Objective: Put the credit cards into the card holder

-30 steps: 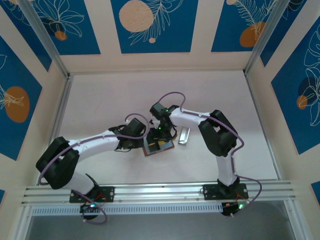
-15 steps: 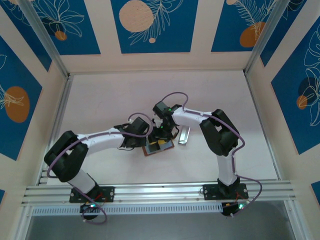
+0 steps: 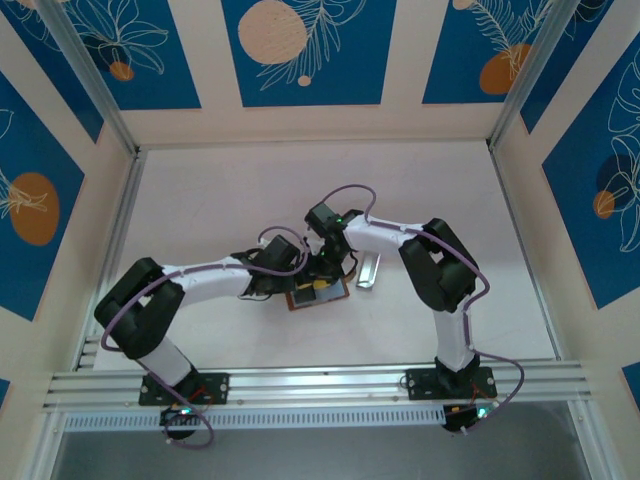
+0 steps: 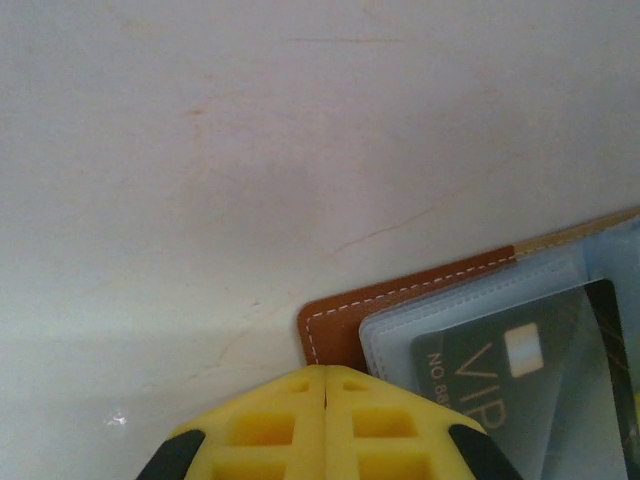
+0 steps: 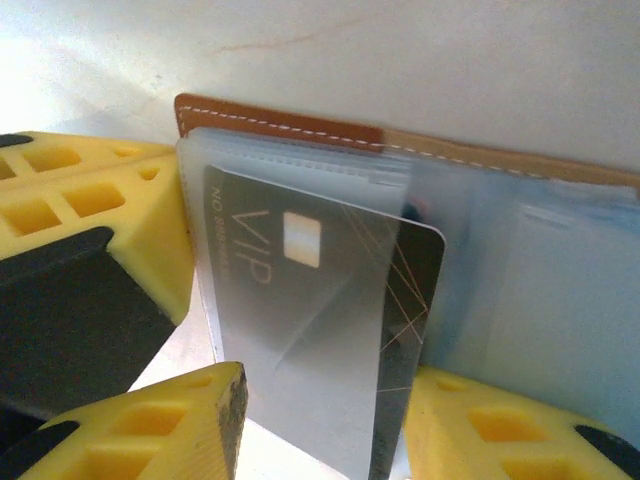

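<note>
The brown leather card holder (image 3: 318, 294) lies open on the table, its clear sleeves facing up. A black credit card (image 5: 310, 300) marked VIP sits partly inside a clear sleeve (image 5: 300, 170). My right gripper (image 5: 325, 420) is shut on this card, one yellow finger (image 5: 180, 425) touching each long edge. My left gripper (image 4: 326, 370) is shut and empty, its tips resting at the holder's stitched brown corner (image 4: 345, 320). From above, the left gripper (image 3: 293, 277) and the right gripper (image 3: 325, 270) meet over the holder's left half.
A narrow silvery-grey rectangular piece (image 3: 369, 271) lies just right of the holder, near the right forearm. The white table (image 3: 220, 200) stretches behind and to both sides, bounded by patterned walls. A metal rail (image 3: 320, 382) runs along the near edge.
The right jaws have narrowed onto the card's edges. The left arm's elbow has swung right and forward while its shut tips stayed at the holder's left corner.
</note>
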You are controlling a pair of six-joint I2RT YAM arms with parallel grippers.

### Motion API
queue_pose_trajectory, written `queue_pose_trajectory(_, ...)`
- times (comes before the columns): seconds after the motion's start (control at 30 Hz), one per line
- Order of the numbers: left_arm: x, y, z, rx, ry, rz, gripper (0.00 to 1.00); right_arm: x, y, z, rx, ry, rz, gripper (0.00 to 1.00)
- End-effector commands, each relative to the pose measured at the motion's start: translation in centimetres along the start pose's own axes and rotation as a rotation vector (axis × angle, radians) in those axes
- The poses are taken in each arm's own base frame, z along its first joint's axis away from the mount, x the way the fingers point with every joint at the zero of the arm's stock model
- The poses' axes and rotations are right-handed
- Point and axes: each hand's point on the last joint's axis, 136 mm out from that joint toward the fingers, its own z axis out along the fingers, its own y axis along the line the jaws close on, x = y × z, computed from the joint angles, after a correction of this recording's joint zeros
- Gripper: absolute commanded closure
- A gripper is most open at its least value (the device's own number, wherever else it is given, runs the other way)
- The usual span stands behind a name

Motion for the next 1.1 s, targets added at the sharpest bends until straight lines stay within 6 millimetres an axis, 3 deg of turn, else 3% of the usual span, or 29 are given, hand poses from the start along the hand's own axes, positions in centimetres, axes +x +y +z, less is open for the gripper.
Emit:
queue_pose_trajectory(0.0,2.4,1.1,1.0,-0.021,0.066,-0.003,0.97,0.4,1.5,0.8,-0.065,0.032,0.004,0.55)
queue_pose_trajectory(0.27,2.6,1.1,0.9,-0.016,0.068,-0.008,0.97,0.1,2.8,1.4,-0.129,0.017,0.019,0.55)
queue_pose_trajectory(0.47,2.4,1.3,0.6,-0.026,0.056,-0.006,0.97,-0.3,2.2,-1.1,-0.045,-0.052,-0.008,0.49)
queue_pose_trajectory(0.63,2.4,1.6,0.4,-0.038,0.051,-0.003,0.97,0.2,-0.7,-3.2,0.184,-0.041,0.008,0.48)
queue_pose_trajectory(0.83,2.6,1.8,0.5,-0.044,0.057,0.001,0.97,1.6,-2.4,-6.6,0.319,-0.094,-0.003,0.48)
queue_pose_trajectory(1.07,2.4,1.7,0.2,-0.037,0.054,0.008,0.97,1.8,-8.1,-9.1,0.530,-0.126,0.081,0.47)
